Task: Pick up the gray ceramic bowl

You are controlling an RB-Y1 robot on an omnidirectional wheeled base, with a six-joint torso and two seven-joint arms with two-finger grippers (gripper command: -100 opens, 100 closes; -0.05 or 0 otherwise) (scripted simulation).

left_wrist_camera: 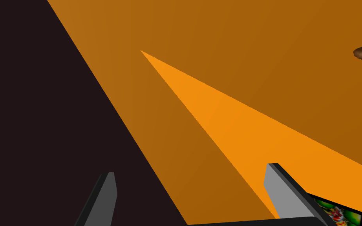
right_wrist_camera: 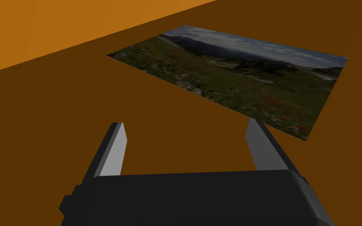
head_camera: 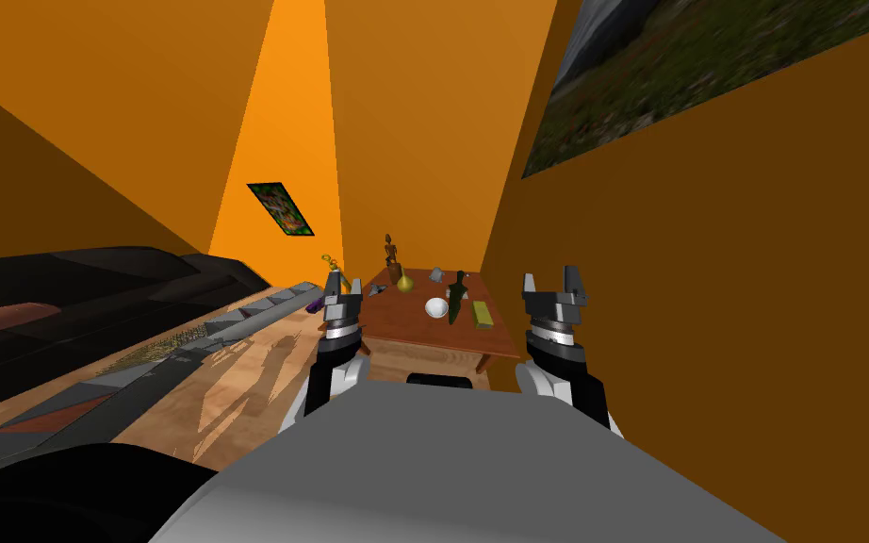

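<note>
So the bowl [head_camera: 436,306] looks plain white here. It sits upright on a brown table [head_camera: 423,344] dead ahead at my 12 o'clock, about mid-table and a bit toward the near edge, with bare tabletop on its near side. Both arms are up in front of me and well apart from it. The left gripper [head_camera: 344,279] shows by the table's left edge, at the bowl's 9 o'clock, and the right gripper [head_camera: 549,278] is out past the table's right edge at its 3 o'clock. Both have their fingers spread wide and empty, and the wrist views say the same. The tightest neighbour is a dark green bottle [head_camera: 458,297] standing just beside the bowl at roughly 2 o'clock; can't tell if they touch. A yellowish block [head_camera: 483,315] lies beyond the bottle, around 3 to 4 o'clock. A round gold vase [head_camera: 405,282] is near at 10 o'clock, with a tall brown statuette [head_camera: 391,256] behind it at 11, by the far edge. One grey bit [head_camera: 436,274] sits at the bowl's 12 o'clock and a second grey bit [head_camera: 375,291] at 9 o'clock, close to the left gripper; too small to say what they are. Table count: one bowl, one bottle, one block, one vase, one statuette and at least three grey bits, so at least eight in all. Off the table's left side there's one small purple thing [head_camera: 313,305] on the floor, then one long striped rug [head_camera: 235,325] and one dark sofa [head_camera: 93,292] out at my 9 to 10 o'clock.
</note>
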